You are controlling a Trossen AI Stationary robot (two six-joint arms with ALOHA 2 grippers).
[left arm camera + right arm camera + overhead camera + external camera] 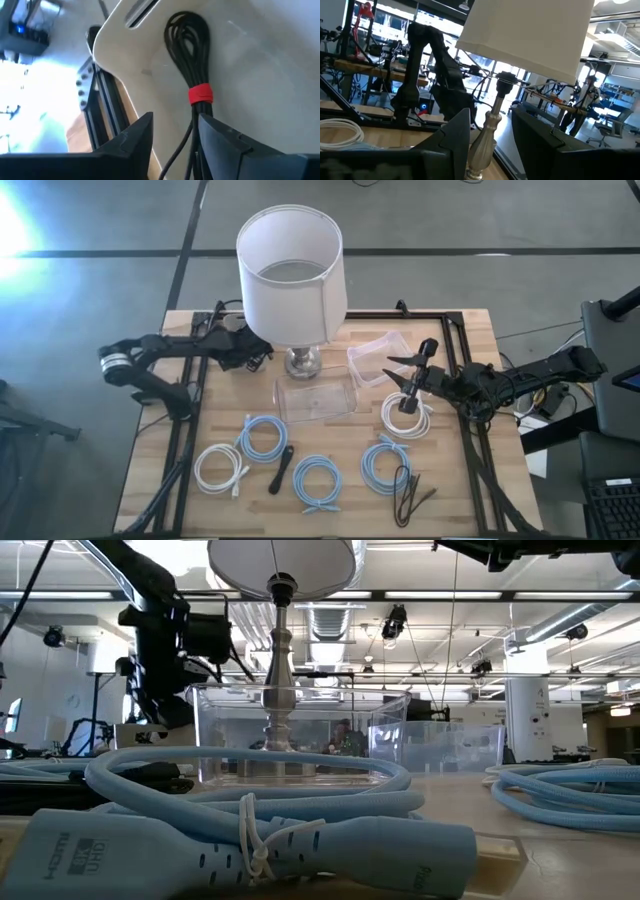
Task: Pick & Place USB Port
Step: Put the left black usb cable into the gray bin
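Across the wooden table [480, 325], I am seeing a white-shaded lamp on a silver metal base [303, 360] standing beside two clear plastic bins [318, 400]. I am holding the left end effector [172, 145] at the table's far left side, its fingers spread around a black coiled USB cable with a red tie [192, 60]. I am hovering the right end effector [412, 380], fingers spread, above a white coiled cable [400, 420].
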